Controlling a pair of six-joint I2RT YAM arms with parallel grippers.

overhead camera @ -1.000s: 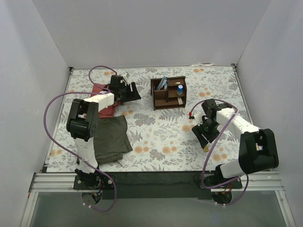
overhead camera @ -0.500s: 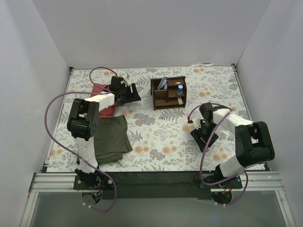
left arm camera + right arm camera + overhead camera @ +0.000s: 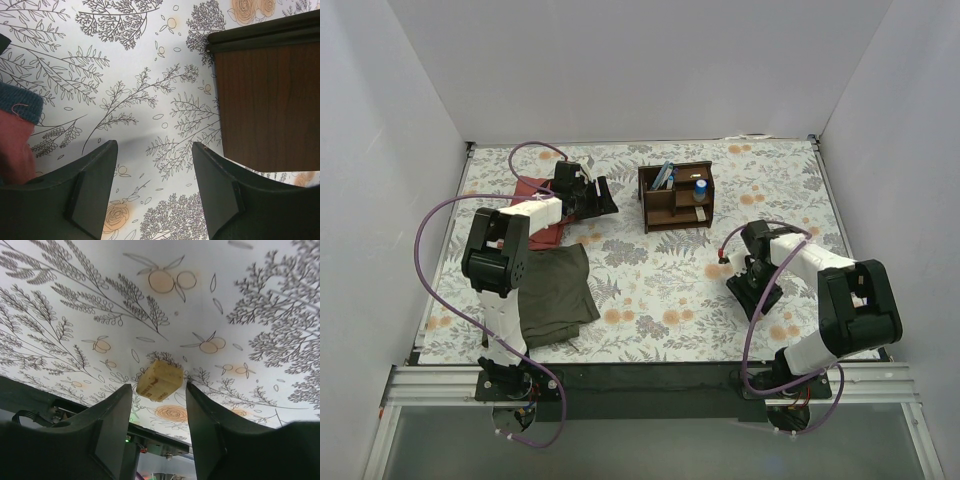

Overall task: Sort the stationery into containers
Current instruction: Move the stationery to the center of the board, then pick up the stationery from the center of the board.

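A small beige eraser block (image 3: 159, 380) lies on the floral table cover, just ahead of and between the fingertips of my right gripper (image 3: 159, 387), which is open. In the top view the right gripper (image 3: 757, 292) is low over the table at the right and hides the block. The dark brown wooden organiser (image 3: 675, 196) stands at the back centre with blue and grey pens (image 3: 663, 175) and a blue-capped cylinder (image 3: 700, 187) in its compartments. My left gripper (image 3: 603, 196) is open and empty to the left of the organiser, whose side (image 3: 270, 95) shows beside the left gripper (image 3: 155, 147).
A red folded cloth (image 3: 533, 207) lies under the left arm and shows at the left wrist view's left edge (image 3: 12, 145). An olive cloth (image 3: 556, 292) lies at the front left. White walls close in the table on three sides.
My right gripper has turned and moved a little toward the front right, down over the eraser block, which showed beside it before. The left arm has not moved.
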